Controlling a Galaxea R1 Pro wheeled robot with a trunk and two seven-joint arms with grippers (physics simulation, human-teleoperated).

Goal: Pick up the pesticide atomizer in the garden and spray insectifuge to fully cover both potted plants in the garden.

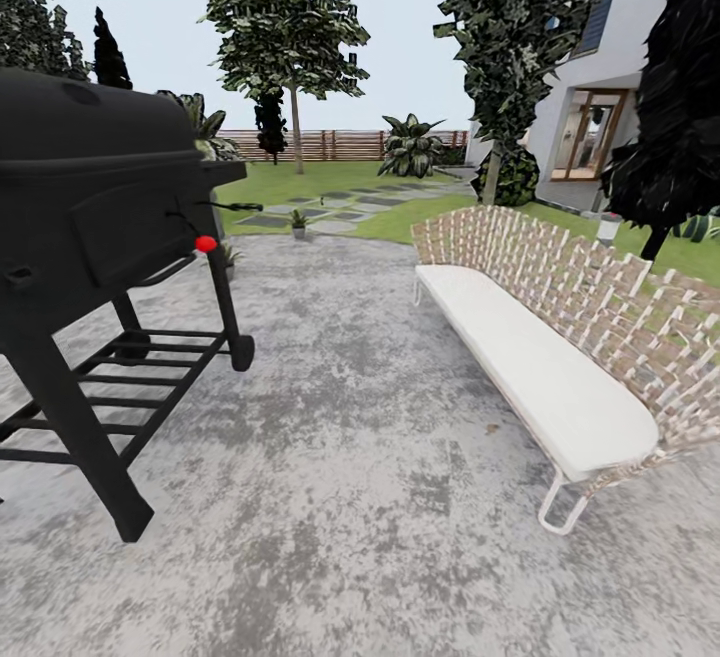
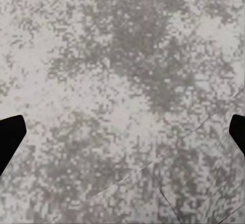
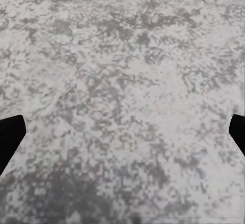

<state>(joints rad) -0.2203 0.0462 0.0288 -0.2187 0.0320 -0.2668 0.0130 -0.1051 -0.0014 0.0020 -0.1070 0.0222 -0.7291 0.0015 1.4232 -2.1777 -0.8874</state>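
Standing on the speckled patio (image 1: 350, 497), a black grill (image 1: 90, 197) is left and a wicker bench (image 1: 560, 337) right. One small potted plant (image 1: 298, 224) sits far off by the stepping stones (image 1: 330, 209). Left gripper (image 2: 122, 132) and right gripper (image 3: 122, 132) hang spread wide, empty, over paving.

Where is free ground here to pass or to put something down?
Free: the speckled patio between the black grill and the wicker bench, up to the lawn. The bench's white cushion is bare too. Crowded: under the grill, among its legs and rack.
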